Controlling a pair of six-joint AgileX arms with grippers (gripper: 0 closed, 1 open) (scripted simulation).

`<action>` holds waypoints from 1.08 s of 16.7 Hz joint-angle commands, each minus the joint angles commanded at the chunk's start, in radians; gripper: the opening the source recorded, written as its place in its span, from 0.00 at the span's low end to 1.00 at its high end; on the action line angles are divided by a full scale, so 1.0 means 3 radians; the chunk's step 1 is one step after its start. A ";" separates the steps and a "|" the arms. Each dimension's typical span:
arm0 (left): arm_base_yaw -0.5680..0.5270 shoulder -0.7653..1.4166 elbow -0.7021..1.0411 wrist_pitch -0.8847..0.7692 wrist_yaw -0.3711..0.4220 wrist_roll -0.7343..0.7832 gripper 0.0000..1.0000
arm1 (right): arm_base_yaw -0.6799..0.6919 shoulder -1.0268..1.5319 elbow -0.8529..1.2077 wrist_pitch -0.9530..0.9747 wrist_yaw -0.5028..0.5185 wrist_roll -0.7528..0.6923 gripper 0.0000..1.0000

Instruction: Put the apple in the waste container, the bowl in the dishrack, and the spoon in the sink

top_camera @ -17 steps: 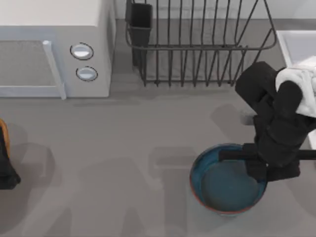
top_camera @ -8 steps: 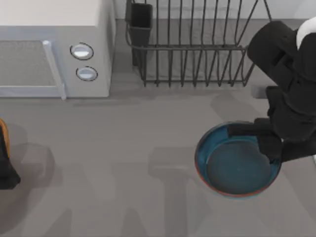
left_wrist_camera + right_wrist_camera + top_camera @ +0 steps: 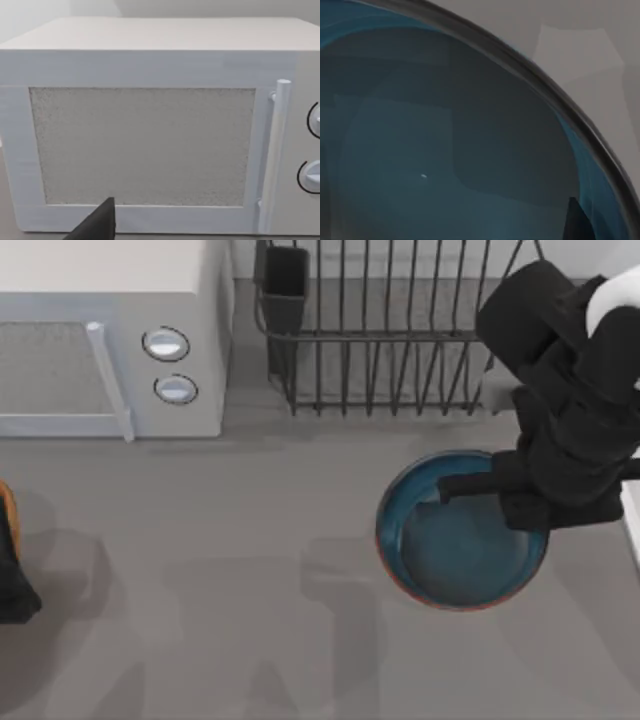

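The blue bowl (image 3: 450,545) with its reddish-brown rim hangs above the table at the right, just in front of the dishrack (image 3: 400,335). My right gripper (image 3: 490,490) is shut on the bowl's far right rim, with one finger reaching inside. In the right wrist view the bowl's blue inside (image 3: 445,165) is very close. My left arm (image 3: 8,560) is parked at the table's left edge. The apple, the spoon and the waste container are out of view. A pale sliver of the sink (image 3: 632,525) shows at the right edge, behind my right arm.
A white microwave (image 3: 110,340) with two round knobs stands at the back left, and it faces the left wrist camera (image 3: 150,145). The rack's dark utensil cup (image 3: 285,280) is at its left corner. Bare grey tabletop (image 3: 250,570) lies between the arms.
My right gripper has carried the bowl from the table's front right toward the dishrack and slightly left. The left arm has not moved.
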 joint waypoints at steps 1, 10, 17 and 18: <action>0.0000 0.0000 0.0000 0.0000 0.0000 0.0000 1.00 | 0.0081 -0.0022 0.0038 0.0161 0.0163 -0.0071 0.00; 0.0000 0.0000 0.0000 0.0000 0.0000 0.0000 1.00 | 0.1064 -0.0348 0.0317 0.2524 0.2224 -0.1038 0.00; 0.0000 0.0000 0.0000 0.0000 0.0000 0.0000 1.00 | 0.1520 -0.0660 0.0449 0.3537 0.3175 -0.1513 0.00; 0.0000 0.0000 0.0000 0.0000 0.0000 0.0000 1.00 | 0.1523 -0.0663 0.0451 0.3544 0.3181 -0.1517 0.00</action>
